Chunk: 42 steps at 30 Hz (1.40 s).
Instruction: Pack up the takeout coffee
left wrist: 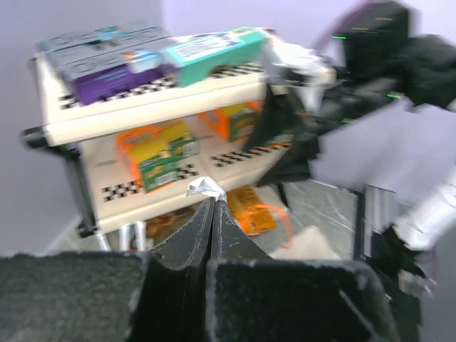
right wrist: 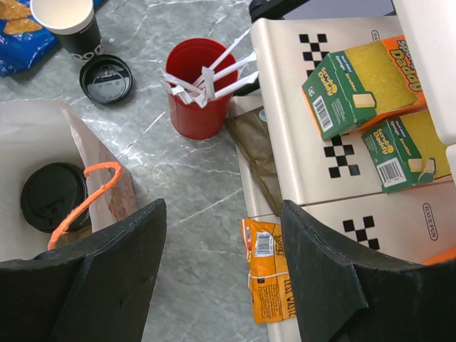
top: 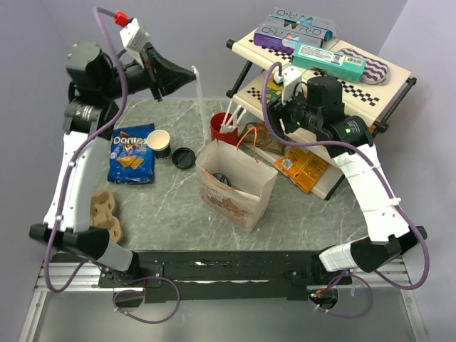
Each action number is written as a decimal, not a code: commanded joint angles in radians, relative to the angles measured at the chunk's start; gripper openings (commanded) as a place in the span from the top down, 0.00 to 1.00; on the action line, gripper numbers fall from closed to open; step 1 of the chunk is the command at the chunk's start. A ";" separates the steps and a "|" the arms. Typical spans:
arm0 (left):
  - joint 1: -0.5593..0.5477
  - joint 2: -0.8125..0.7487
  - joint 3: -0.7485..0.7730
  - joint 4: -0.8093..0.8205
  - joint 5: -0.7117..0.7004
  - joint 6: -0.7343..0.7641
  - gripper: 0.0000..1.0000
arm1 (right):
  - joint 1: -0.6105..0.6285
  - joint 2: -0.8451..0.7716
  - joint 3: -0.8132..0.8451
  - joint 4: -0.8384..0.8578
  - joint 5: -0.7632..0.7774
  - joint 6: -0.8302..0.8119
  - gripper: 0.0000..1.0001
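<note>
**Top external view.** The left arm is folded at the elbow, with the forearm high and the wrist turned toward the table centre. The left gripper (top: 194, 71) is clenched on a thin white paper-wrapped straw (top: 200, 96), which hangs straight down from the fingertips. The right arm reaches forward with its elbow out to the right. The right gripper (top: 276, 114) points left and slightly down beside the cream two-tier shelf rack (top: 395, 75).

The small paper cup (top: 159, 142), cream inside with a dark outer sleeve, stands upright and uncovered on the grey marble-pattern table (top: 171, 206). It is below and to the left of the left gripper. Its round black plastic lid (top: 184, 157) lies flat just beside it, on the side toward the brown paper bag (top: 235, 192).

**Left wrist view.** The jaws are pressed together, and the crumpled end of the straw (left wrist: 205, 187) protrudes at the tips. The shelf rack (left wrist: 142, 107) and the right arm are ahead of the fingertips, both blurred.

**Right wrist view.** The right gripper (right wrist: 222, 206) is released, its jaws wide apart with nothing between them.
- **Below the gap:** bare table and an orange foil packet (right wrist: 265, 271).
- **Ahead of the fingers:** a red plastic cup (right wrist: 196, 92) holding white straws.
- **Ahead and far left:** the paper cup (right wrist: 68, 25), upright, with the lid (right wrist: 105, 78) just apart from it on the gripper's side.
- **Under the left finger:** the open paper bag (right wrist: 43, 128), with a round black-topped object (right wrist: 53, 196) inside.
</note>
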 commanded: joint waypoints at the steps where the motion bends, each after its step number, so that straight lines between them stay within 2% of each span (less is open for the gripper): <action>1: 0.002 -0.038 -0.049 -0.065 0.136 -0.009 0.99 | -0.010 -0.024 0.029 0.038 0.016 0.030 0.29; 5: -0.001 -0.107 -0.218 0.029 0.116 -0.052 0.99 | -0.010 -0.024 0.026 0.038 0.005 0.032 0.28; 9: -0.025 -0.087 -0.265 0.090 0.089 -0.054 0.99 | -0.011 -0.030 0.026 0.034 -0.012 0.033 0.28; 20: -0.162 0.002 -0.199 0.188 0.062 -0.164 0.99 | -0.011 -0.090 -0.046 0.038 -0.003 0.016 0.28; 28: -0.185 0.029 -0.129 0.182 0.062 -0.176 0.99 | -0.016 -0.090 -0.054 0.044 -0.003 0.016 0.28; 35: -0.202 0.038 -0.156 0.169 0.044 -0.161 0.99 | -0.019 -0.069 -0.037 0.043 -0.015 0.019 0.28; 36: -0.202 0.041 -0.155 0.138 0.035 -0.152 0.92 | -0.020 -0.069 -0.035 0.038 -0.018 0.016 0.28; 37: -0.202 0.042 -0.162 0.126 0.009 -0.135 0.66 | -0.020 -0.066 -0.032 0.037 -0.021 0.012 0.26; 38: -0.202 0.038 -0.167 0.118 -0.002 -0.126 0.53 | -0.020 -0.066 -0.031 0.032 -0.018 0.009 0.24; 40: -0.200 0.025 -0.171 0.113 -0.017 -0.107 0.36 | -0.020 -0.070 -0.029 0.027 -0.012 0.010 0.15; 42: -0.199 0.022 -0.156 0.090 -0.030 -0.084 0.27 | -0.019 -0.075 -0.017 0.015 -0.018 0.013 0.05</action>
